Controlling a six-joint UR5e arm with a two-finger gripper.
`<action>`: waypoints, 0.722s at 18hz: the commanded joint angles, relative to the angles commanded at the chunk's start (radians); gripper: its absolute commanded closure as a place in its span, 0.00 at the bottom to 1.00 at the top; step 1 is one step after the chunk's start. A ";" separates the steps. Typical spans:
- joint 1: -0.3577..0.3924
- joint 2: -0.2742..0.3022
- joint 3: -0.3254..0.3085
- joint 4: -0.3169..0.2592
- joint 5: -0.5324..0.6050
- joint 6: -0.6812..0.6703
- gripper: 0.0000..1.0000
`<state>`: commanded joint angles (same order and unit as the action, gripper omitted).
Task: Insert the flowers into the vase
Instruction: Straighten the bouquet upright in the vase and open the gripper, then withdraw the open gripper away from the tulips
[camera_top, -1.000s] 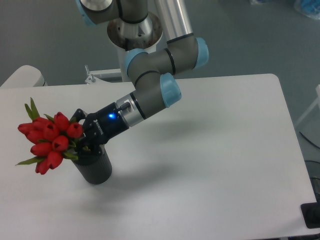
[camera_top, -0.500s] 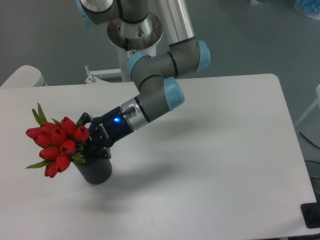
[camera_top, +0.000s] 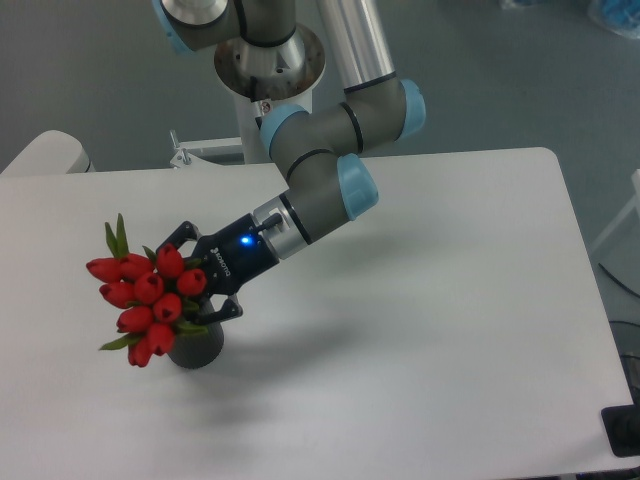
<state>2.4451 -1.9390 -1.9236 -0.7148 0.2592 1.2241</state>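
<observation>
One bunch of red tulips (camera_top: 150, 300) sits with its stems in the mouth of the dark grey vase (camera_top: 197, 350), the heads leaning out to the left over the rim, green leaves poking up behind them and one more sticking out low on the left. Compared with a second ago the bunch has shifted to the right and down: the tulip heads then hung well left of the vase and most of its wall showed, while now the flowers cover its upper part and only the lower body is visible under them. The gripper (camera_top: 205, 285) has moved to the right along with the bunch; its black fingers (camera_top: 183, 236) are spread to either side of the stems just above the vase mouth, one above and one below the bunch, and look parted, though whether they touch the stems cannot be made out. A blue light glows on the gripper body. The vase stands upright on the white table (camera_top: 430, 330), near its left front part
</observation>
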 joint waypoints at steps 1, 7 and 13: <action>0.003 0.002 0.000 0.000 0.000 0.002 0.25; 0.018 0.008 -0.017 0.000 0.002 0.012 0.00; 0.041 0.028 -0.044 -0.003 0.006 0.048 0.00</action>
<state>2.4866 -1.9114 -1.9681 -0.7179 0.2654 1.2717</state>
